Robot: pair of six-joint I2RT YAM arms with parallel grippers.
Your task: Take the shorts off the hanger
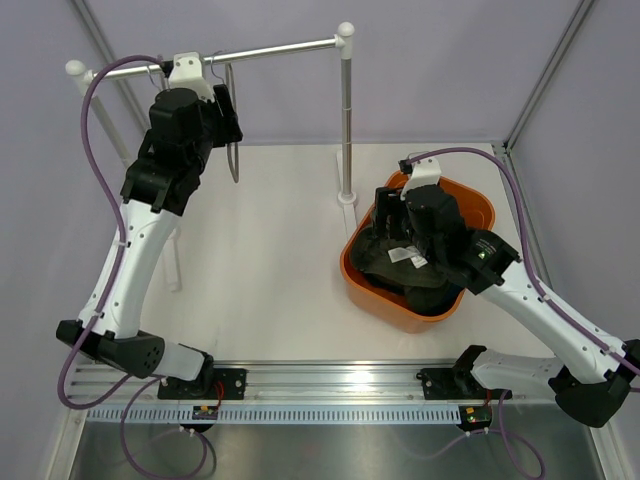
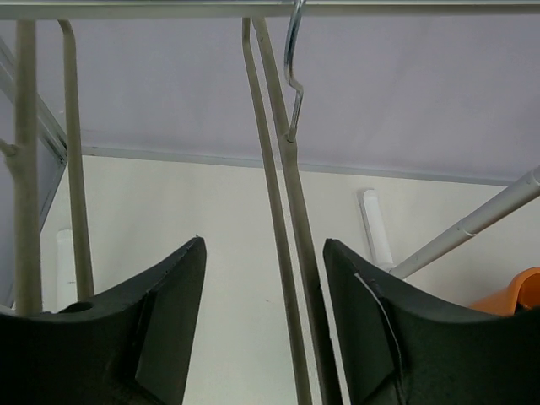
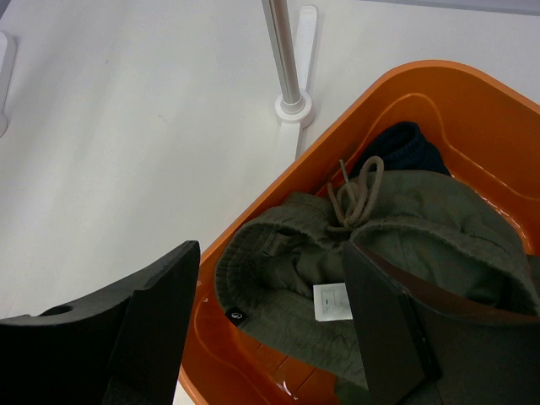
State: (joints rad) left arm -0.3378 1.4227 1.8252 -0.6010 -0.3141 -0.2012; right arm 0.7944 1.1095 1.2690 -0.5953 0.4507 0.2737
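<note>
The olive-green shorts [image 3: 396, 245] lie crumpled in the orange bin [image 3: 472, 110], drawstring and white label showing; in the top view the shorts [image 1: 385, 262] sit under the right arm. My right gripper [image 3: 270, 312] is open just above them, holding nothing. The metal hanger [image 2: 283, 219] hangs bare from the rail [image 2: 253, 8]; it also shows in the top view [image 1: 233, 140]. My left gripper [image 2: 266, 321] is open with the hanger's wires between its fingers, close to the right finger [image 2: 371, 329].
The rack's right post [image 1: 346, 110] stands just left of the bin [image 1: 475, 210], its foot [image 3: 292, 108] on the white table. The rack's left post [image 1: 100, 120] stands behind the left arm. Lavender-grey walls enclose the back and sides.
</note>
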